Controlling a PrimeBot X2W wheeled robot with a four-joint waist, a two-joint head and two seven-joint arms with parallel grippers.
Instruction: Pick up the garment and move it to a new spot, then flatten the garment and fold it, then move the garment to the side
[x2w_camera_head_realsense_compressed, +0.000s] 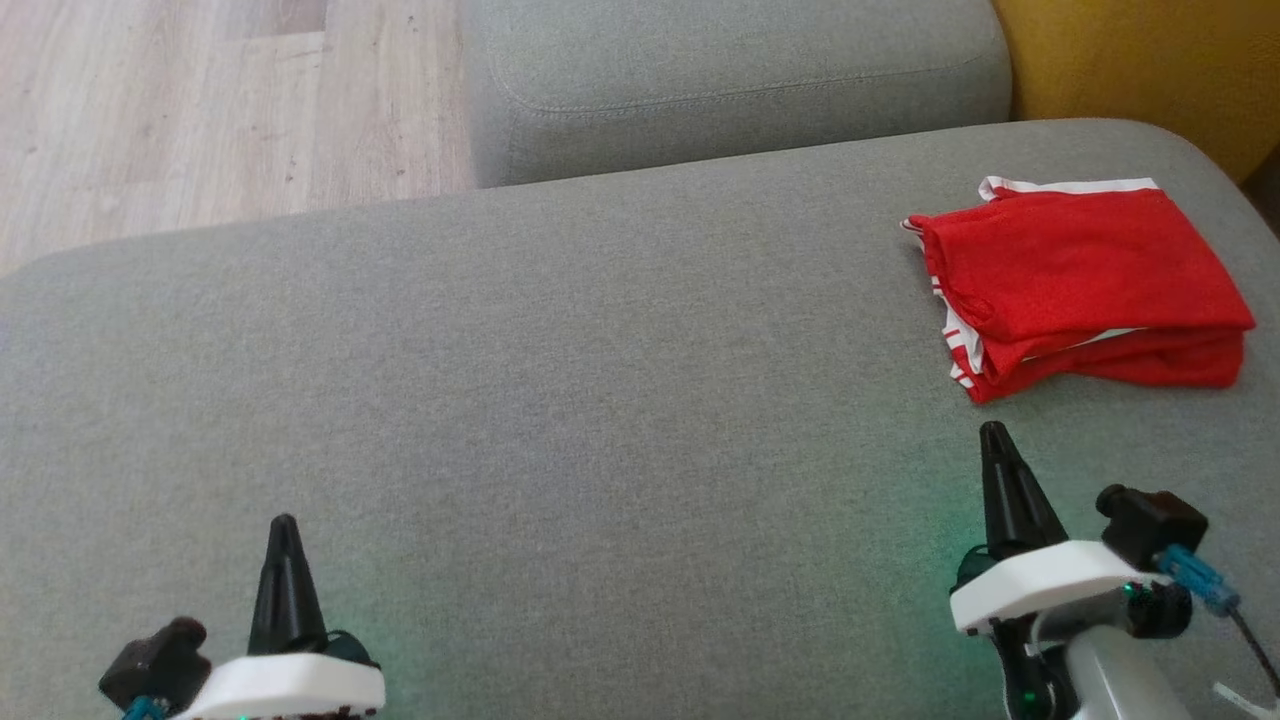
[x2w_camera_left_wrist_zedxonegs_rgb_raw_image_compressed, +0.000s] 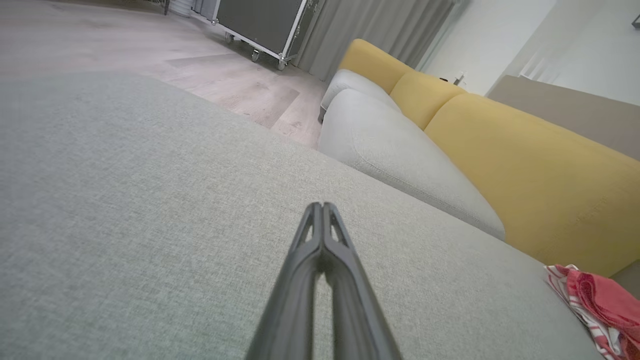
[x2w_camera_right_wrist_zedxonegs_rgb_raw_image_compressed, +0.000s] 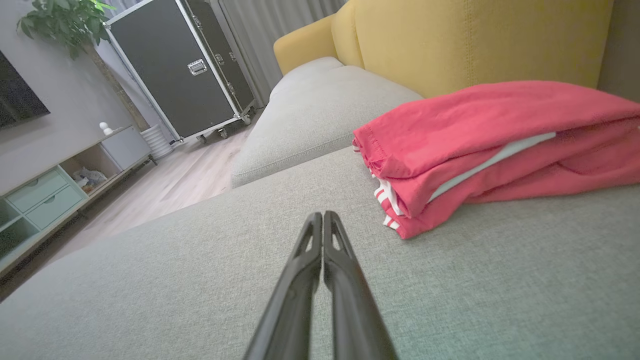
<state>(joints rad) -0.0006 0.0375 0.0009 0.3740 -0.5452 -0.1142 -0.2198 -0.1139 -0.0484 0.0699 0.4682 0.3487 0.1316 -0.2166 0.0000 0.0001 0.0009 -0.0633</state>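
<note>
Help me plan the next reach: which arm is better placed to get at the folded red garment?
Right. The right gripper sits just short of the garment, which lies at the right of the grey cushion, jaws shut. The left gripper is far across it, also shut.

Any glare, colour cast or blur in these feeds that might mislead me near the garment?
Head view: no glare; faint green glow on the sofa cushion beside the left gripper and right gripper; garment sharp. Left wrist view: wide-angle bending, garment soft at the corner. Right wrist view: garment reads pinker; near fingers blurred.
</note>
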